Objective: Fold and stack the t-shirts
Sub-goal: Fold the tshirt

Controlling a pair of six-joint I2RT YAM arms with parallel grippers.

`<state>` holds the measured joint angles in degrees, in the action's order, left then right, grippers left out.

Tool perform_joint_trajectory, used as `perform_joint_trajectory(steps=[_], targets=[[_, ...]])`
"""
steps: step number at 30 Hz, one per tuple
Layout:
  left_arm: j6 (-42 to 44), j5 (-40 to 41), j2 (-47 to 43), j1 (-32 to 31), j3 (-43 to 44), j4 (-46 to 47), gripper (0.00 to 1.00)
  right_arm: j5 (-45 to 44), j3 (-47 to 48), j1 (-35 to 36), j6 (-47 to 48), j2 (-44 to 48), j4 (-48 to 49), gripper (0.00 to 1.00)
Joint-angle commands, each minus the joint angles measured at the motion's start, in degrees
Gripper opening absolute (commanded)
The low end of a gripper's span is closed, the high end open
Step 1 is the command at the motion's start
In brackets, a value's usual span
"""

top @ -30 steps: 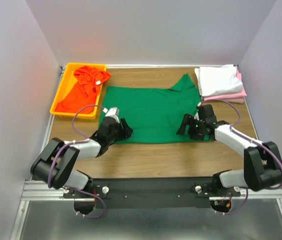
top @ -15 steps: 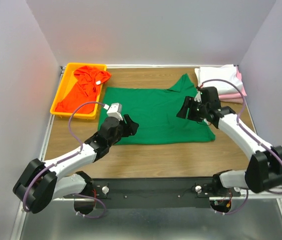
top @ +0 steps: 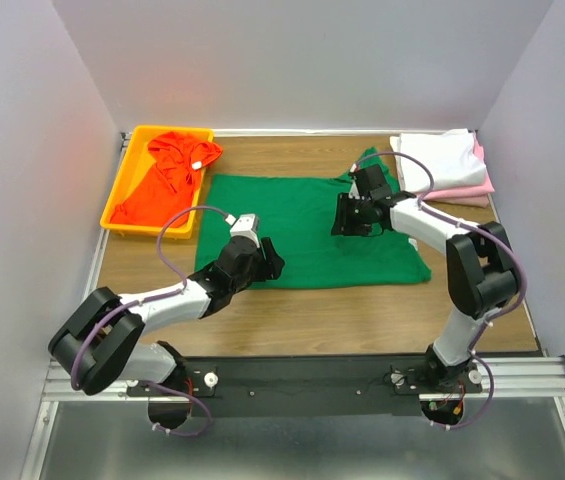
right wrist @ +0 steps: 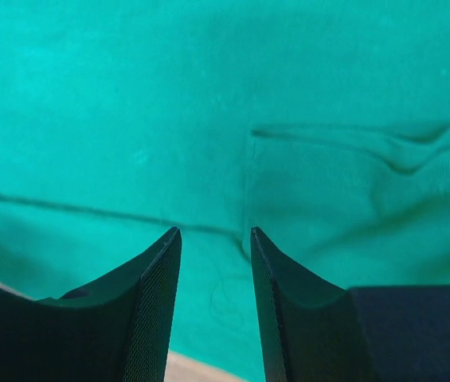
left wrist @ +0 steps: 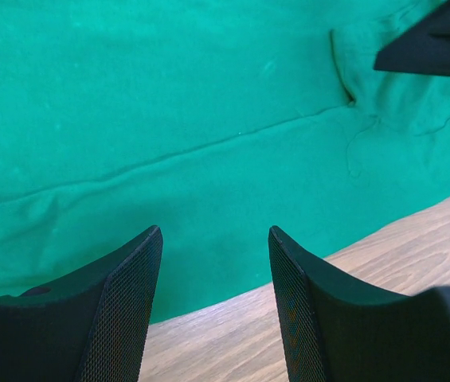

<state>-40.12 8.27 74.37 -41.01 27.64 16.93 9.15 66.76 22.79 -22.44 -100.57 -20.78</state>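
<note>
Table (top: pixel 302 310): wood strip showing between shirt hem and arm bases.
Green shirt (top: pixel 302 215): flat, centre; near hem runs parallel to table edge, sleeve at far right.
Tray (top: pixel 122 190): far-left corner, orange shirt (top: pixel 167 170) bunched inside.
White shirt (top: pixel 442 160): folded atop pink shirt (top: pixel 462 192), far-right corner.
Left gripper (top: pixel 267 262): over green shirt's near-left hem, fingers spread wide, empty.
Right gripper (top: pixel 347 222): over sleeve seam, fingers narrowly apart, nothing between.
</note>
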Motion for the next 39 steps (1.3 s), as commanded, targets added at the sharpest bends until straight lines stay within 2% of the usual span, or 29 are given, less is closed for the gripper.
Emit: perform_joint_trajectory(steps=[1,16,27,39], targets=[[0.9,0.3,2.2,-0.4,0.3,2.4,0.64,-5.1,2.9,0.7,1.4,-4.1,1.0,0.47],[1.7,-0.5,3.1,-0.4,-0.9,3.3,0.64,-8.9,8.6,0.9,2.9,-12.9,1.5,0.39],[1.8,-1.9,5.5,-0.5,-0.7,4.3,0.64,-10.3,8.4,1.3,3.3,-12.5,1.7,0.1],[1.8,-2.6,7.1,-0.4,-0.8,4.3,0.64,-10.4,8.2,4.1,2.5,-8.1,1.5,0.1]])
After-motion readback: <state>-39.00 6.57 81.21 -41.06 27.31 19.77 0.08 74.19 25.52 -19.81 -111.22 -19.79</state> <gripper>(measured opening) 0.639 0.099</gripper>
